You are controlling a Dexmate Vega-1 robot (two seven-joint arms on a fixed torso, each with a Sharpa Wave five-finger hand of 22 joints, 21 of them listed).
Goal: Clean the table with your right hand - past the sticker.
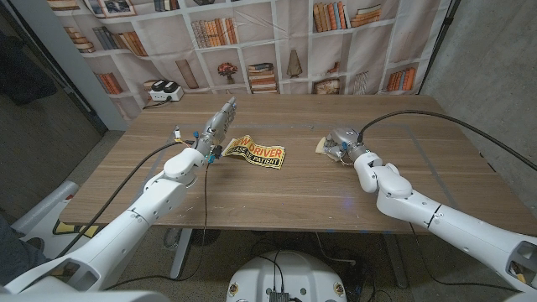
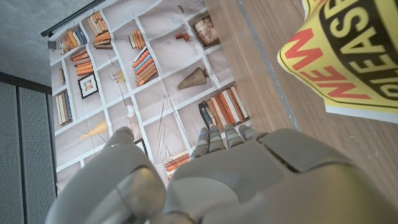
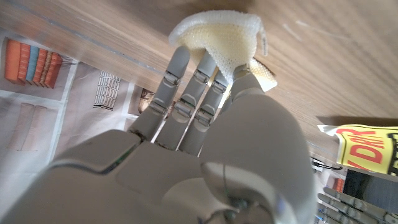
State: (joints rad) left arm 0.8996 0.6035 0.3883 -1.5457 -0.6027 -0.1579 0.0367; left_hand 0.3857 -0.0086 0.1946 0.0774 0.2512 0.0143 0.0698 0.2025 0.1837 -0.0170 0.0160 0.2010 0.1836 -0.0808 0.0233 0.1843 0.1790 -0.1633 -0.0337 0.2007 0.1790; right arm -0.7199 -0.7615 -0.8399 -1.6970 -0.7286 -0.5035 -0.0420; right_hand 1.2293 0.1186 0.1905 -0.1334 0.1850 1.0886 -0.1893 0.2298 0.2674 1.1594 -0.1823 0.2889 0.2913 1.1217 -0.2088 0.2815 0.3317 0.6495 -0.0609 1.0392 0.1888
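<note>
**Right hand on the cloth, sticker lying mid-table**

Wood grain runs across the table, and behind it hangs a printed bookshelf backdrop with painted books and ornaments. A white device sits at the far left corner of the tabletop.

Out on the right, the right hand is down on the table with a cloth under its fingers. The wrist camera gives the good look: the cloth is pale cream, spongy and pitted in texture, bunched into a folded lump, and the fingertips press onto it while the thumb lies along its side. So that hand is clamped on the cloth, holding it against the wood.

Over to the middle, the sticker lies flat on the table between the two hands, well apart from the cloth. It is yellow with a black band, red and yellow lettering, and its near end curls up a little in the left wrist view.

The left hand stands just beside the sticker's left end, fingers straight and apart, pointing toward the backdrop, holding nothing.
</note>
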